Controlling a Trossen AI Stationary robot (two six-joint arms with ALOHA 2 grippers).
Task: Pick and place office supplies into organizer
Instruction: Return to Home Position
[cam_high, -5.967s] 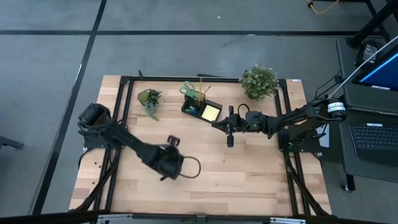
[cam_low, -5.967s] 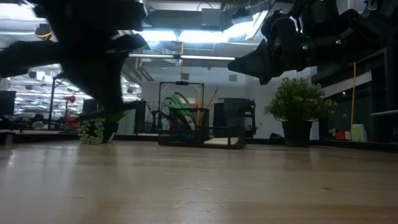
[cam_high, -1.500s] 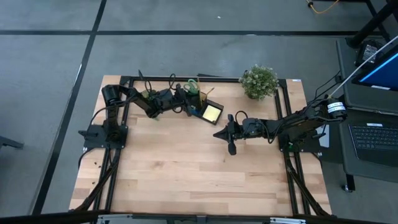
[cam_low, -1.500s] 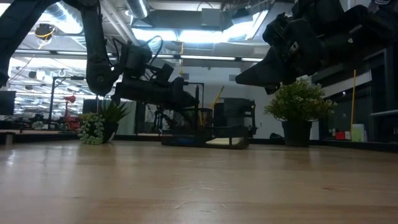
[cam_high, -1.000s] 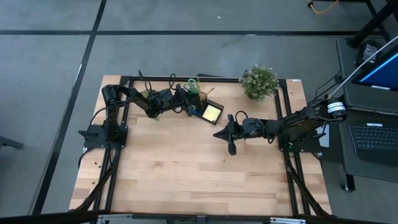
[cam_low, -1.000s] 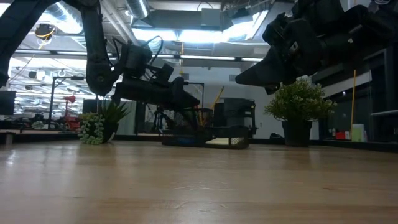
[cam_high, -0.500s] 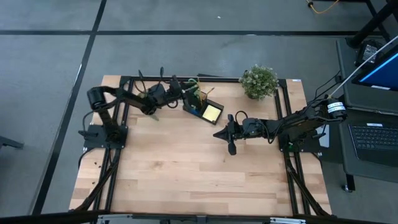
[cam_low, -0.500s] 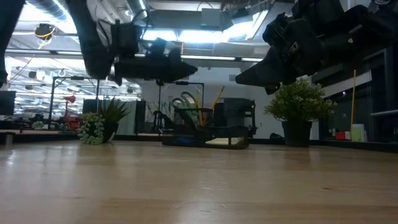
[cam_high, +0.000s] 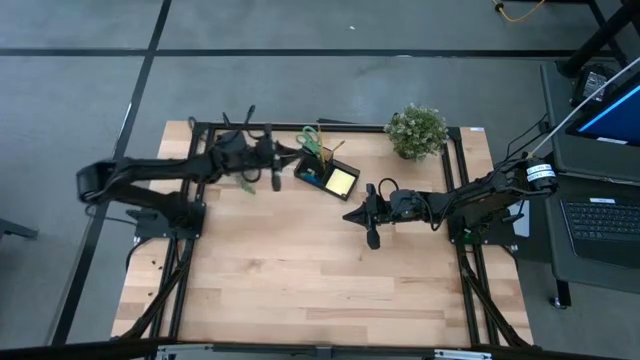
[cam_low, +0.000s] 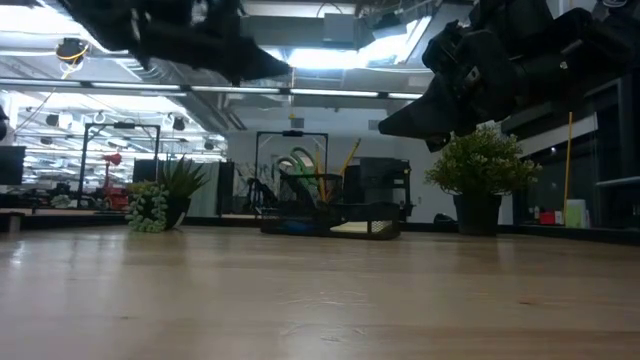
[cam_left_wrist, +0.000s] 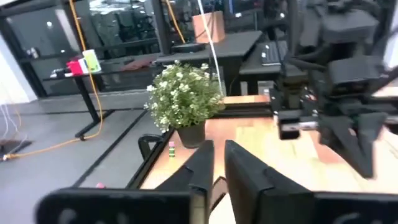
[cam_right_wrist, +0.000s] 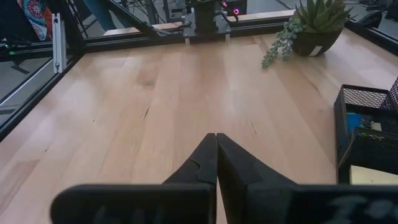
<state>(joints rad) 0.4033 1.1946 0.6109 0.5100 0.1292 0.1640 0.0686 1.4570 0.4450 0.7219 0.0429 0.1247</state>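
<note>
Black mesh desk organizer sits at 12 o'clock on the light wooden table. The left gripper is nearer, at its 10; the right gripper is at its 5. Low view: we see both raised above it. Left wrist: fingers barely parted, empty. Right wrist: fingers pressed together, empty.

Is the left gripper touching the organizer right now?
Apart. In the low view the left gripper hangs well above the organizer, with the room behind showing between them.

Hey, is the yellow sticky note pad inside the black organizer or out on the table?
Inside. The yellow pad lies flat in the low tray of the organizer, within its mesh walls.
</note>
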